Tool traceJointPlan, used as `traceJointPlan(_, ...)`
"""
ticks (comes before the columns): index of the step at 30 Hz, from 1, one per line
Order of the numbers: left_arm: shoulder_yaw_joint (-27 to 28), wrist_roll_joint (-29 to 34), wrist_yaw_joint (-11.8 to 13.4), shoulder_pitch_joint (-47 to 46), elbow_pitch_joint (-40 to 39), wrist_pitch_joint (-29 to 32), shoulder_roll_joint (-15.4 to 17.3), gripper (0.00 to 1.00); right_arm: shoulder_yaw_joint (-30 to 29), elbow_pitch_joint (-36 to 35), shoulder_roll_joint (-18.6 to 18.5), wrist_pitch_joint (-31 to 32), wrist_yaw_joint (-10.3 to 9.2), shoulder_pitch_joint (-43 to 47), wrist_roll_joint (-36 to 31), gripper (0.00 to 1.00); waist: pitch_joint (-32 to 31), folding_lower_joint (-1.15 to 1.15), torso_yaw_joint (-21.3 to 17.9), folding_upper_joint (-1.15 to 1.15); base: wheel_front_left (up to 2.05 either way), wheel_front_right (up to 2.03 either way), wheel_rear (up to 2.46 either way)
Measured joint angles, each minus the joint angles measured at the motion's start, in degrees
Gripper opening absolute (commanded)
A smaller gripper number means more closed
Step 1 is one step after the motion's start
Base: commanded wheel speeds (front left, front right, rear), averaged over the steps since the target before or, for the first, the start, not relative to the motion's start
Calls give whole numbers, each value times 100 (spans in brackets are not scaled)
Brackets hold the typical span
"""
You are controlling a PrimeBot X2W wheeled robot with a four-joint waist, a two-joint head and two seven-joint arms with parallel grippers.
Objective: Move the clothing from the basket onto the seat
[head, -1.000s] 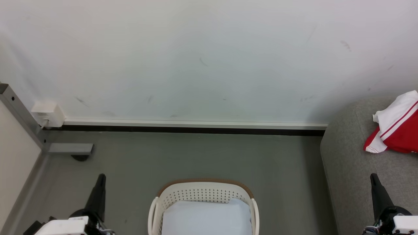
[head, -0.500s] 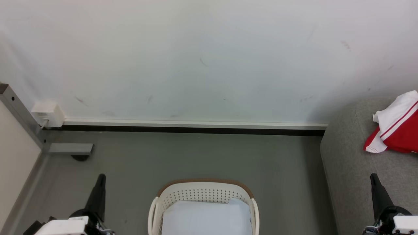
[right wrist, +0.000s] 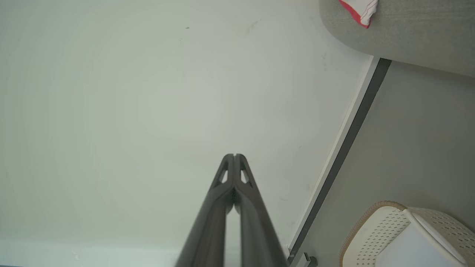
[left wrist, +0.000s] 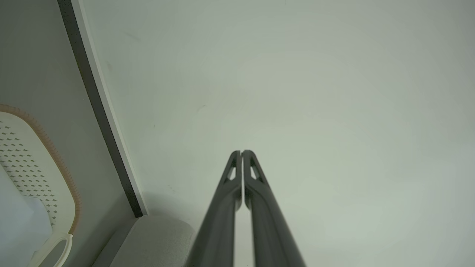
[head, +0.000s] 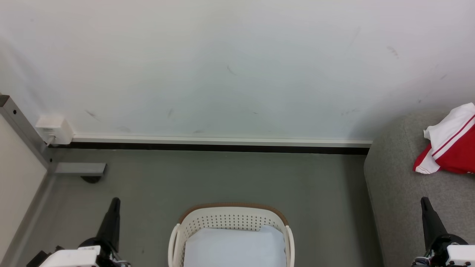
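The cream-white perforated basket [head: 230, 222] with a brown rim stands on the floor at the bottom centre of the head view, with pale blue clothing [head: 233, 246] folded inside it. The grey fabric seat [head: 393, 193] is at the right, and a red and white garment [head: 451, 146] lies on it. My left gripper [head: 115, 201] points up at the lower left, shut and holding nothing, apart from the basket. My right gripper [head: 423, 200] is shut and holding nothing at the lower right, in front of the seat. The basket [left wrist: 37, 174] and the seat [left wrist: 156, 237] also show in the left wrist view, and the basket [right wrist: 408, 237] in the right wrist view.
A white wall [head: 230, 66] with a dark baseboard [head: 222, 147] runs behind the basket. A grey metal frame post [head: 22, 129] with a foot [head: 79, 169] and a white wall box [head: 53, 129] stand at the left. Grey floor [head: 230, 178] lies between the basket and the wall.
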Motion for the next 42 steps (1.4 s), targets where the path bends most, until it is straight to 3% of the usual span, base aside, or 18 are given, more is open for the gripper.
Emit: traceJointPlan(42,0,0,0,0,0,0,-1,0,0,0,-1,-1,0,-1,0,0,0,0,0,0,0,0,0)
